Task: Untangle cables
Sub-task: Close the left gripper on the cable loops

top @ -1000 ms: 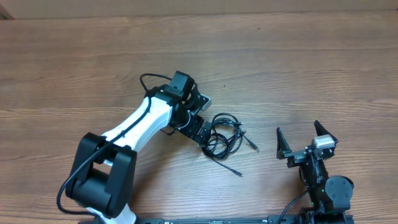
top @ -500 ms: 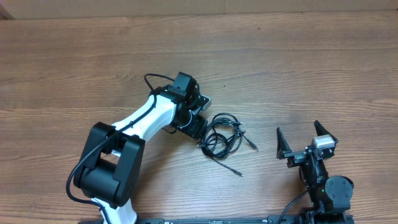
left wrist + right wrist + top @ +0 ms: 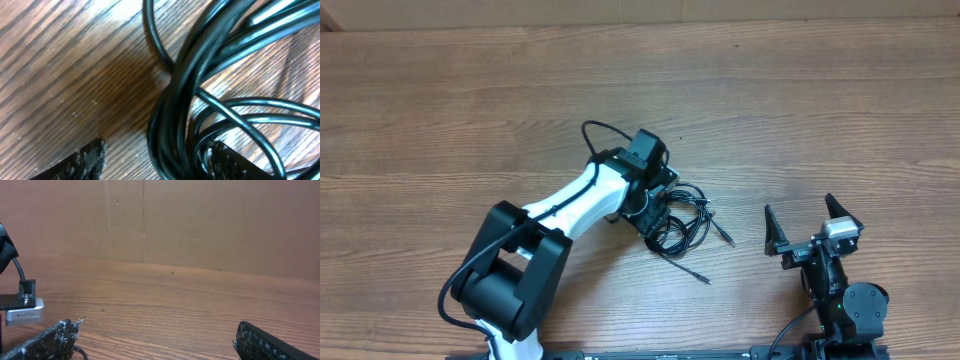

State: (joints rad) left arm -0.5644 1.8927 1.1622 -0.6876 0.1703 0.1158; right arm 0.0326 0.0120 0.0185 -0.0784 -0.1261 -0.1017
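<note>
While the left gripper (image 3: 159,160) is down at the bundle, its jaws stand parted and straddle the cables (image 3: 200,75); one fingertip (image 3: 90,157) sits clear of the cords, the other (image 3: 232,161) lies against the loops, and no clamp on them shows. Cables: thin black cords, coiled and crossed in one knot near the middle of the wooden table (image 3: 470,100), with two plug ends (image 3: 729,238) trailing right and near. Right gripper (image 3: 809,226): near right of the table, well apart from the cables, jaws wide, holding nothing. Brown board wall (image 3: 200,220): along the far edge.
</note>
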